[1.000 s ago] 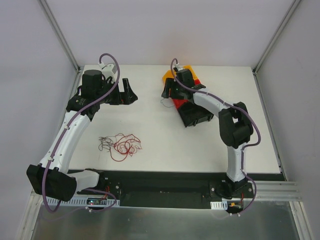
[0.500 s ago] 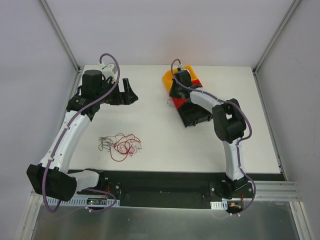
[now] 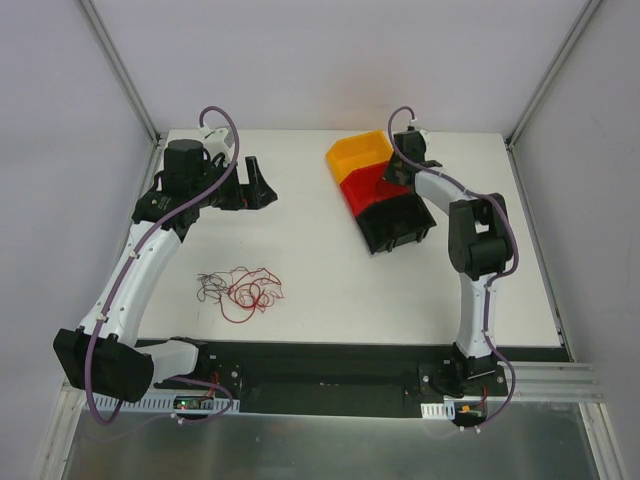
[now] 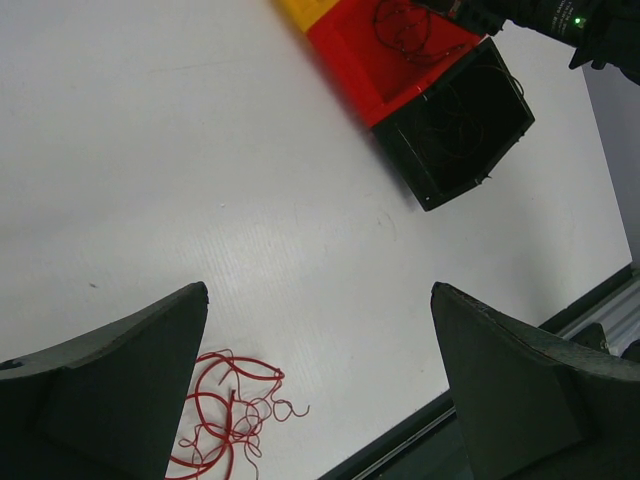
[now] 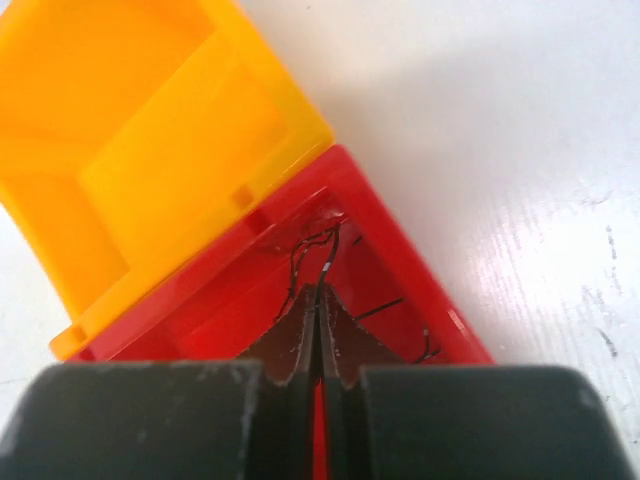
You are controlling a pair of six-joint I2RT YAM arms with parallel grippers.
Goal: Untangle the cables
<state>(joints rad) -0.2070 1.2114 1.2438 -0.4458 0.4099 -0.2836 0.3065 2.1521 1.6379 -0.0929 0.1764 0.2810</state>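
A tangle of thin red and dark cables (image 3: pixel 245 290) lies on the white table near the front left, and its red loops (image 4: pixel 225 420) show low in the left wrist view. My left gripper (image 3: pixel 257 182) (image 4: pixel 320 292) hangs open high above the table at the back left, holding nothing. My right gripper (image 3: pixel 392 178) (image 5: pixel 318 290) is shut, its tips over the red bin (image 3: pixel 362 187) (image 5: pixel 400 250). Several dark cables (image 5: pixel 300 260) (image 4: pixel 400 25) lie in that bin. One runs up from the fingertips; I cannot tell if it is pinched.
An orange bin (image 3: pixel 360 150) (image 5: pixel 150 130), the red bin and a black bin (image 3: pixel 400 225) (image 4: pixel 460 115) stand in a touching row at the back centre-right. Faint dark wires lie in the black bin. White walls enclose the table; a black rail (image 3: pixel 330 360) runs along its front edge.
My right arm has swung from the left side of the bins round to their back right, and its gripper has gone from open to shut. The left arm and the tangle have not moved.
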